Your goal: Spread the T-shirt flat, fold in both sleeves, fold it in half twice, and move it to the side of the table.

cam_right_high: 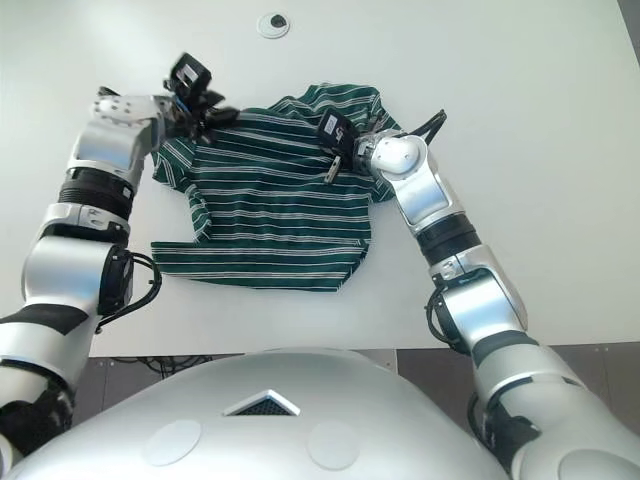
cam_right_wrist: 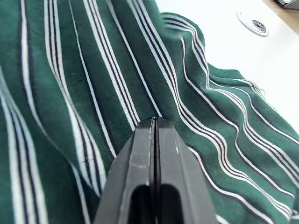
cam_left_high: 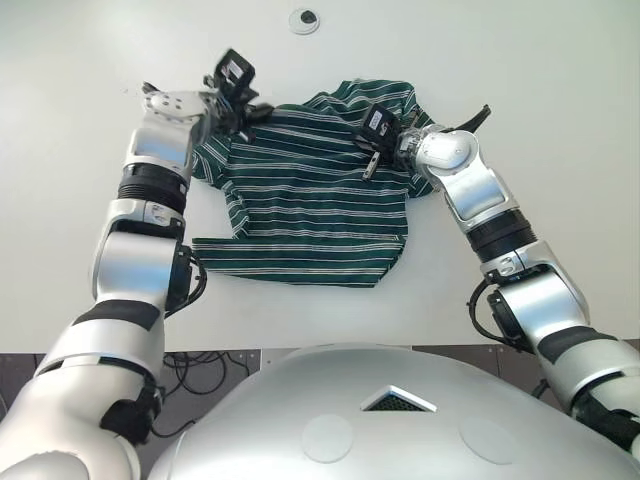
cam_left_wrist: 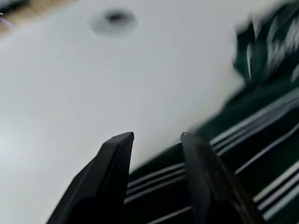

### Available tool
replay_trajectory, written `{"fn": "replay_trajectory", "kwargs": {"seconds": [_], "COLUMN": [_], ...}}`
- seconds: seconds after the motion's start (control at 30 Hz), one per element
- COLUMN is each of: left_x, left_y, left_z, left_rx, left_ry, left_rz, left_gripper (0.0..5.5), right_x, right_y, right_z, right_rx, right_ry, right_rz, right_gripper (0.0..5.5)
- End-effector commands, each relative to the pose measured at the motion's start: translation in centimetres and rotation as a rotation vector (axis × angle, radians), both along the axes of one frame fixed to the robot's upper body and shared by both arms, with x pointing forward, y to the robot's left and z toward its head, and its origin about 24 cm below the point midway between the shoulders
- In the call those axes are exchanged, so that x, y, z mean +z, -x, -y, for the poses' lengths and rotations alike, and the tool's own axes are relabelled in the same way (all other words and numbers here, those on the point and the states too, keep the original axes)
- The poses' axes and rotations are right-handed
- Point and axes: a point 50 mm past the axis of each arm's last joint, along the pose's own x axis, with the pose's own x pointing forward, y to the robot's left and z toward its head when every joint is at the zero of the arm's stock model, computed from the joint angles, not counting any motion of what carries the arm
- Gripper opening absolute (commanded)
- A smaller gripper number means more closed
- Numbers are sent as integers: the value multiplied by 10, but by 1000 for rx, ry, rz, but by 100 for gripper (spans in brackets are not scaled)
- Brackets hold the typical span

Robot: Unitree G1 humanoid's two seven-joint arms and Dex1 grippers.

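A dark green T-shirt [cam_left_high: 310, 200] with white stripes lies crumpled and partly spread on the white table [cam_left_high: 560, 80]. Its hem [cam_left_high: 300, 262] faces me and one sleeve [cam_left_high: 210, 165] is bunched at the left. My left gripper [cam_left_high: 258, 110] hovers at the shirt's far left edge. In the left wrist view the left gripper [cam_left_wrist: 156, 135] is open, with the shirt's edge under and between the fingers. My right gripper [cam_left_high: 369, 170] rests on the far right part of the shirt. Its fingers [cam_right_wrist: 145, 149] are pressed shut above the striped cloth [cam_right_wrist: 70, 93], with no fabric visible between them.
A round grommet [cam_left_high: 304, 20] sits in the table beyond the shirt. Bare table surface lies to the left and right of the shirt. The table's front edge [cam_left_high: 230, 349] runs close to me, with cables [cam_left_high: 200, 370] below it.
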Motion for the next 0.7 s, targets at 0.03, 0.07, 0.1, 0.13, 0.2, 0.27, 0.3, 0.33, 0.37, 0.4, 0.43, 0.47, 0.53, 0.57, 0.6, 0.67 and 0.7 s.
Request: {"fn": "replay_trajectory", "kwargs": {"seconds": [0.03,0.07,0.1,0.13,0.2,0.27,0.3,0.33,0.37,0.4,0.43,0.47,0.53,0.57,0.6,0.67,0.7], "left_x": [-3,-4,-5,-9,-15,-22,-24,-24,-23,-23,-22,-22,-22,-22,-21,-19,-18], "left_y": [2,2,4,7,12,16,17,17,16,16,15,15,16,17,18,18,18], "left_z": [-5,-6,-7,-8,-9,-10,-11,-10,-10,-10,-9,-9,-10,-9,-9,-7,-6], "left_rx": [-14,-16,-21,-31,-34,-8,5,15,22,26,27,28,26,22,14,1,-4], "left_ry": [-16,-20,-24,-29,-31,-31,-28,-22,-18,-17,-19,-22,-29,-33,-35,-32,-27], "left_rz": [-34,-41,-54,-72,-108,-135,-139,-135,-127,-120,-115,-111,-102,-94,-81,-53,-38], "left_gripper": [182,182,182,182,182,156,133,122,101,90,75,59,22,11,1,1,1], "right_x": [-35,-35,-36,-36,-36,-35,-35,-35,-36,-36,-36,-36,-36,-36,-35,-34,-33], "right_y": [18,19,19,19,19,18,18,18,18,18,18,18,17,17,17,15,14], "right_z": [6,6,6,6,6,6,6,6,7,7,8,8,7,7,6,6,5], "right_rx": [-20,-21,-21,-21,-20,-19,-19,-19,-20,-21,-21,-21,-22,-23,-25,-39,-47], "right_ry": [81,82,84,85,87,88,89,90,92,93,94,95,94,92,89,76,68], "right_rz": [-142,-142,-143,-142,-141,-139,-138,-137,-137,-136,-136,-135,-131,-128,-125,-116,-113], "right_gripper": [0,0,0,0,0,0,0,0,0,0,0,0,0,0,0,0,0]}}
